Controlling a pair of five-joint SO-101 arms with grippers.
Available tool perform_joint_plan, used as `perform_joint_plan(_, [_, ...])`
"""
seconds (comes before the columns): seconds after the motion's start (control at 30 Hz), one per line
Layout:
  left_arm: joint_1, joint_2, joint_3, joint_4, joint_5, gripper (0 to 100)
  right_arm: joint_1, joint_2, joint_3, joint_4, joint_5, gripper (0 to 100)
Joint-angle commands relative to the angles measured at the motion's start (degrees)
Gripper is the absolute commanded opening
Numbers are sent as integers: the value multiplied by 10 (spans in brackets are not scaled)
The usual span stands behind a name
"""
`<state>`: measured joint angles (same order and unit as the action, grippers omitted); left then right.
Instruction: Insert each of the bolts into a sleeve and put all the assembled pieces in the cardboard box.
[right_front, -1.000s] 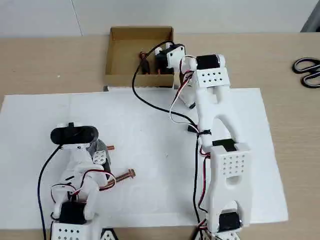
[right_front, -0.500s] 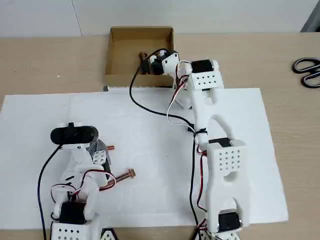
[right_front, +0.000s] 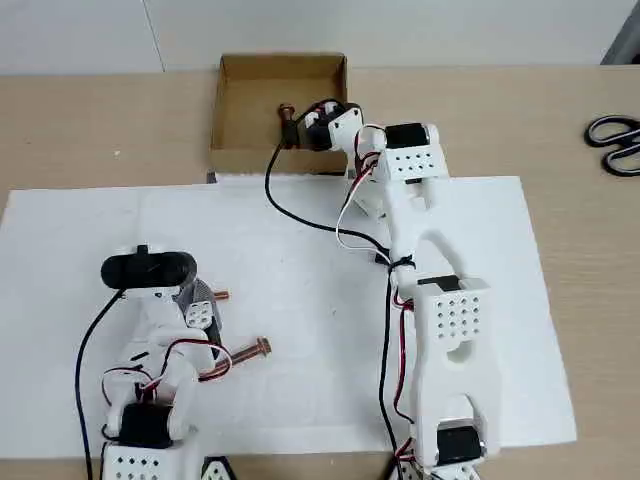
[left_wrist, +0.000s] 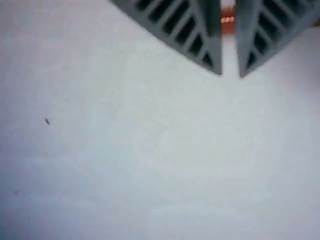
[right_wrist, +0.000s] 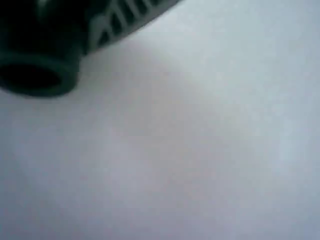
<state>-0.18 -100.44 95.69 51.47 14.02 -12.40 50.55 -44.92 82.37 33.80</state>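
Observation:
The cardboard box (right_front: 232, 100) stands at the back of the table. Over its right half my right gripper (right_front: 303, 128) is shut on a black sleeve (right_front: 290, 130) with a copper bolt head (right_front: 286, 110) sticking out of it. The right wrist view has that sleeve (right_wrist: 37, 67) close up beside a grey finger (right_wrist: 125, 17). At the front left, low over the white paper, my left gripper (right_front: 203, 300) is nearly shut and empty, near a copper bolt (right_front: 219, 295). In the left wrist view the bolt (left_wrist: 227, 20) lies behind the grey fingers. A second bolt (right_front: 250, 351) lies loose on the paper.
A white paper sheet (right_front: 300, 300) covers the middle of the wooden table. Scissors (right_front: 615, 135) lie at the far right edge. A black cable (right_front: 300, 215) trails from the right arm across the paper in front of the box.
The right arm has swung left and reached deeper into the box with the sleeve and bolt. The left arm has stayed where it was.

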Motion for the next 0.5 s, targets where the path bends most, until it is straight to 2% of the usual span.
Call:
perform_joint_plan(0.0, [-2, -5, -2, -10, -4, 6, -2, -15, 6, 7, -6, 10])
perform_joint_plan(0.27, [-2, -5, -3, -10, -4, 6, -3, -163, 5, 59, -42, 9])
perform_joint_plan(0.47, [-2, -5, -3, -10, -4, 6, -13, -285, 9, 160, -99, 9])
